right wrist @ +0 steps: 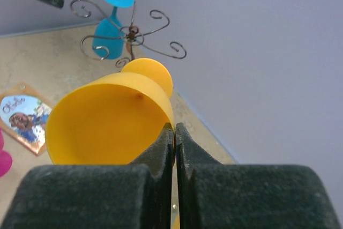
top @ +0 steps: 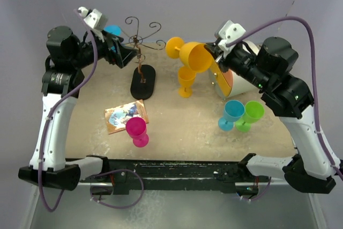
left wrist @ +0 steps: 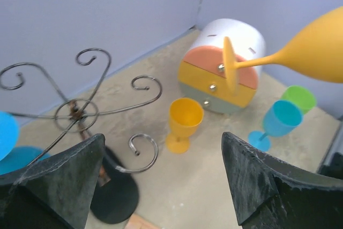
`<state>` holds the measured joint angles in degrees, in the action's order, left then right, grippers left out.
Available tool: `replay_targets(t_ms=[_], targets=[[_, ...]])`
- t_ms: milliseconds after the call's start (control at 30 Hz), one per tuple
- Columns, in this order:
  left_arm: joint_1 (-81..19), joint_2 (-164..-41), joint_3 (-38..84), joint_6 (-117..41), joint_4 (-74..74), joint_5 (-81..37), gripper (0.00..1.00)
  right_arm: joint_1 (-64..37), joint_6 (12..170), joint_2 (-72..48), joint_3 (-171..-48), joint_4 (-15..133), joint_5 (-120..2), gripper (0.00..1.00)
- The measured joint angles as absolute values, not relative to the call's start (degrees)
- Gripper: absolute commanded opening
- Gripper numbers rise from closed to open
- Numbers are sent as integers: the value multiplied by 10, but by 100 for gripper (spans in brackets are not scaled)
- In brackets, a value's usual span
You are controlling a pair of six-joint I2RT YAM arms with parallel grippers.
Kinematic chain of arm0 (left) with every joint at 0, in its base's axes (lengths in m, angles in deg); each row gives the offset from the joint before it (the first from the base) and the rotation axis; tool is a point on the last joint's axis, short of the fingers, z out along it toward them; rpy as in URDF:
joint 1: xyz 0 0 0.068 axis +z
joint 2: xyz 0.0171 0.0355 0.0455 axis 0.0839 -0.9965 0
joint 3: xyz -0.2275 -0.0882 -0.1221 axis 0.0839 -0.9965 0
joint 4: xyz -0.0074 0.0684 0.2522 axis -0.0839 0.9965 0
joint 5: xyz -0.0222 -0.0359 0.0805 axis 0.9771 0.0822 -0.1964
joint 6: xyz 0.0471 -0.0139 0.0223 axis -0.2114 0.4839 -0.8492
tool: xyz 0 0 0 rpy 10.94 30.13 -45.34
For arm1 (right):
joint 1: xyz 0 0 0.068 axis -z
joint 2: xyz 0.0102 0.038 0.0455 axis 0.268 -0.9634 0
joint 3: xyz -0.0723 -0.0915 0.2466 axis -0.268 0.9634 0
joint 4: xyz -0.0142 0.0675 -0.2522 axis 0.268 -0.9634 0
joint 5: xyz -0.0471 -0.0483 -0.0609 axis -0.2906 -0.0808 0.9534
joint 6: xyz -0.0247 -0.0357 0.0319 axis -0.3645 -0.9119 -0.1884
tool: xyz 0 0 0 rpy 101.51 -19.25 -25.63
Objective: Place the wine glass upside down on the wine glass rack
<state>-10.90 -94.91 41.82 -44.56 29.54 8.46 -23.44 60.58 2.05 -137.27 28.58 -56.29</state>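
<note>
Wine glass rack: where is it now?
In the top view the wine glass rack stands back left, between the left gripper and the raised orange wine glass.

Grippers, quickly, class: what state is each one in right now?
Left gripper: open, holding nothing.
Right gripper: shut on the rim of the yellow wine glass.

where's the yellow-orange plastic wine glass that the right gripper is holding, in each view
Top external: the yellow-orange plastic wine glass is upper middle, tipped sideways in the air, right of the rack.
Left wrist: upper right, stem level, foot toward the centre.
Right wrist: centre, open bowl facing the camera, rim pinched by the right gripper.
Shared landmark: the dark wire wine glass rack with curled arms.
</note>
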Motion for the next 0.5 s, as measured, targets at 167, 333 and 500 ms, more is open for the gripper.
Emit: replay_targets(t_ms=[167, 333, 500], targets=[[-141, -1026, 448, -360, 246, 126, 90, -234, 631, -25, -1421, 301, -538, 0], [-170, -1082, 455, -312, 218, 137, 83, -234, 647, -53, -1444, 300, -533, 0], [-193, -1109, 455, -284, 194, 142, 70, -234, 658, -71, -1450, 300, -535, 0]])
